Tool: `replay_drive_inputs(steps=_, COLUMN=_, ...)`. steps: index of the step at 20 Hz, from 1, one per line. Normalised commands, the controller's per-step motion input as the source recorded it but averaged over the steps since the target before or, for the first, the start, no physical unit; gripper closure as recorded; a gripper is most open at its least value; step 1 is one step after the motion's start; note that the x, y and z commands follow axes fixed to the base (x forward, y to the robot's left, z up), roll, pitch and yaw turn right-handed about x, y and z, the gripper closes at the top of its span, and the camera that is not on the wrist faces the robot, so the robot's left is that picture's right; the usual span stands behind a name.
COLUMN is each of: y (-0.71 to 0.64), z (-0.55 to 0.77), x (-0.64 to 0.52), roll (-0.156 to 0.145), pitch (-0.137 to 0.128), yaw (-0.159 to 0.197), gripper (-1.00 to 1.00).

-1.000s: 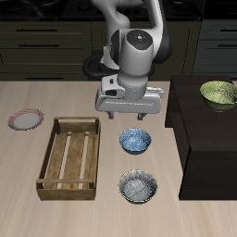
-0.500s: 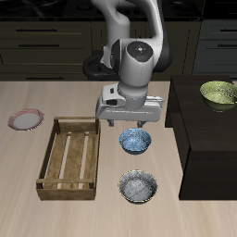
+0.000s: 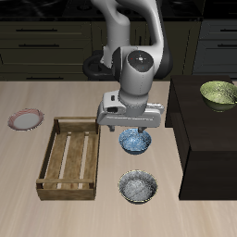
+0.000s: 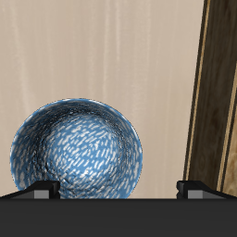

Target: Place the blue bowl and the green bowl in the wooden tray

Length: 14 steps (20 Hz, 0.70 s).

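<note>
The blue bowl [image 4: 78, 150] sits on the tabletop [image 3: 93, 218] directly under our gripper [image 3: 130, 130], whose two fingertips [image 4: 41, 188] stand wide apart with nothing between them. We judge the bowl small, rigid and light, with a smooth glazed look that could slip, so we would pinch its thin rim, one finger inside the wall and one outside, rather than span the whole bowl. The arm reaches forward from the back edge with the wrist turned straight down, low over the bowl. The wooden tray [image 3: 69, 158] lies just beside the bowl, with bare slats showing. A grey speckled bowl [image 3: 138, 186] sits nearer the tabletop's front edge. The green bowl [image 3: 219, 93] rests well apart, up on a dark raised block [image 3: 208, 139] at the side edge.
</note>
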Motion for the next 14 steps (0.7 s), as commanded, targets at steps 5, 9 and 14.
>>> replay_drive_inputs(steps=5, y=0.03, z=-0.19, x=-0.01, roll=0.008, pitch=0.019, yaw=-0.01, gripper=-1.0)
replay_drive_inputs(steps=9, y=-0.06, z=-0.14, x=0.0, roll=-0.014, pitch=0.012, yaw=-0.019, gripper=-1.0)
replay_drive_inputs(steps=14, y=-0.09, z=-0.21, x=0.03, roll=-0.013, pitch=0.024, yaw=-0.004, gripper=-1.0)
